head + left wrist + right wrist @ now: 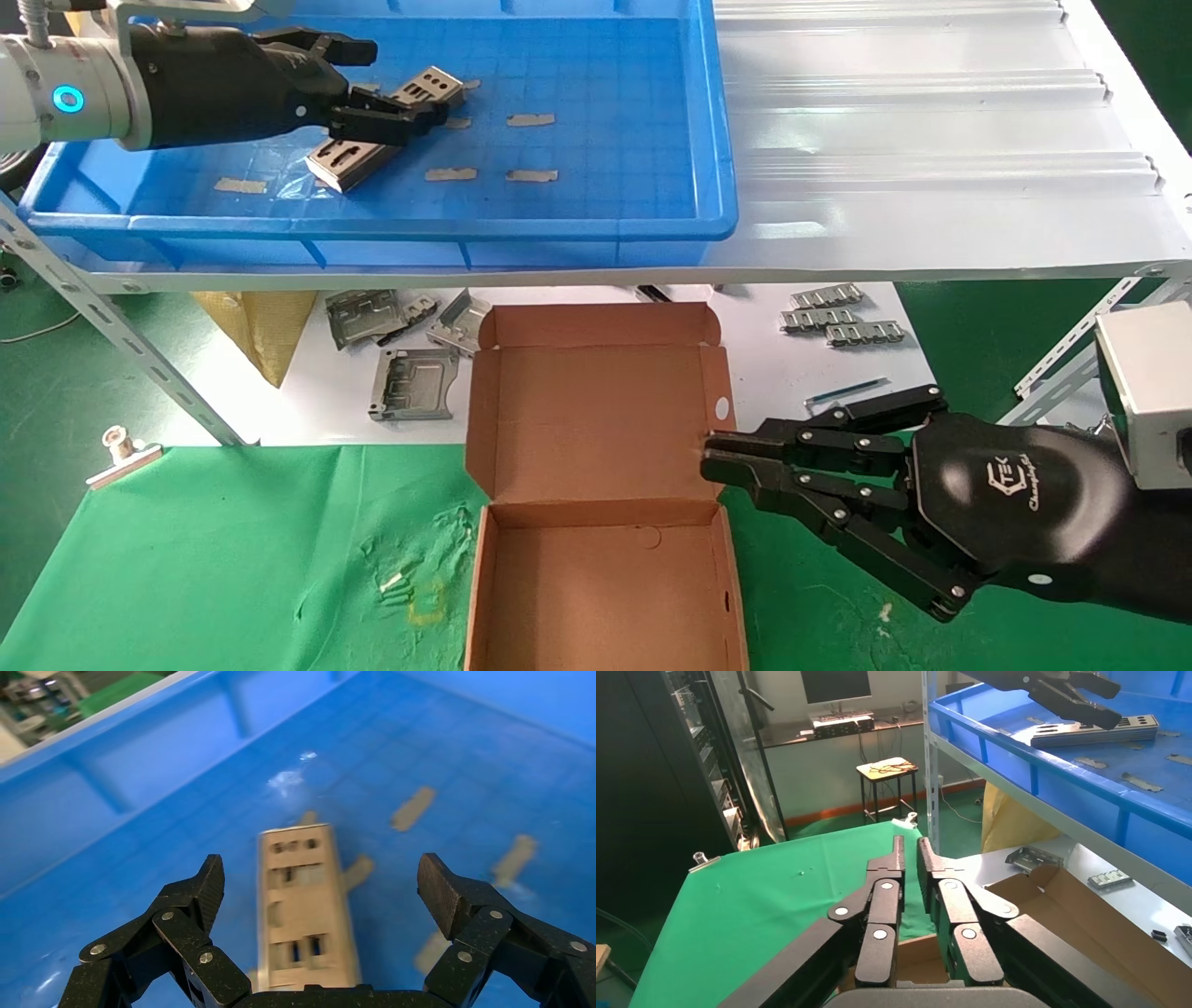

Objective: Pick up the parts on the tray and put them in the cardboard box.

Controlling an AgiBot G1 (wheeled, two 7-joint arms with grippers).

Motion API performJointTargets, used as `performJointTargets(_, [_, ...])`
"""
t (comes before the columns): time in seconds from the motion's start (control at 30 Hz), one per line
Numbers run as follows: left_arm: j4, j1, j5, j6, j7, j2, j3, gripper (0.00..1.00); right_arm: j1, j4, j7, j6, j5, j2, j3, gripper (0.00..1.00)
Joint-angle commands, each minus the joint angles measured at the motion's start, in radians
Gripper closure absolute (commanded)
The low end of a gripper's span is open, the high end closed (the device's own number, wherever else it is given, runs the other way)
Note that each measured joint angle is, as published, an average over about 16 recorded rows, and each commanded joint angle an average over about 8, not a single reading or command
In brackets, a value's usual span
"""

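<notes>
Blue plastic tray (pixel 652 200): large shallow bin on the upper white shelf, grid floor, tan tape scraps stuck inside; it holds the parts.
Silver metal parts (pixel 386 126): long thin punched plates lying toward the tray's left half, apparently stacked or overlapping; how many, I cannot tell.
Left gripper (pixel 410 110): black, reaching into the tray over the parts; in the left wrist view its fingers (pixel 200 888) stand wide apart with a plate (pixel 303 903) lying lengthwise between them, nothing gripped.
Right gripper (pixel 722 458): parked just beside the right flap of the brown corrugated cardboard box (pixel 596 410), fingers pressed together, holding nothing.
Cardboard box: open on the green cloth below the shelf, lid laid back, no part seen inside.
Step in hand: lining up the first grasp; nothing boxed yet.
Next move calls for: lowering to the tray floor and closing across the plate's narrow width, since a flat thin plate offers little edge and may slide on the floor.
</notes>
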Motion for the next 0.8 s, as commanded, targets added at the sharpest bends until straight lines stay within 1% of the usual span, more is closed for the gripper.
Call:
performJointTargets(0.03, [0.017,-0.005,0.005,-0.032,0.006,0.007,0.002,0.00,0.000,0.000,0.000,0.000,0.000,0.000,0.000,0.00])
performJointTargets(0.13, [0.033,-0.007,0.008,-0.073,0.002,0.019,0.004,0.00,0.000,0.000,0.000,0.000,0.000,0.000,0.000,0.00])
performJointTargets(0.27, [0.049,-0.006,0.003,-0.097,-0.012,0.029,0.000,0.00,0.000,0.000,0.000,0.000,0.000,0.000,0.000,0.00])
performJointTargets(0.67, [0.066,0.001,-0.010,-0.077,-0.046,0.033,-0.009,0.00,0.000,0.000,0.000,0.000,0.000,0.000,0.000,0.00])
performJointTargets(0.7, [0.066,0.001,-0.009,-0.076,-0.046,0.033,-0.008,0.01,0.000,0.000,0.000,0.000,0.000,0.000,0.000,0.00])
performJointTargets(0.73, [0.066,0.002,-0.007,-0.076,-0.046,0.033,-0.007,0.07,0.000,0.000,0.000,0.000,0.000,0.000,0.000,0.00])
performJointTargets(0.77, [0.065,0.002,-0.006,-0.076,-0.046,0.033,-0.006,0.18,0.000,0.000,0.000,0.000,0.000,0.000,0.000,0.00])
performJointTargets(0.8, [0.065,0.002,-0.005,-0.077,-0.046,0.033,-0.005,0.30,0.000,0.000,0.000,0.000,0.000,0.000,0.000,0.00])
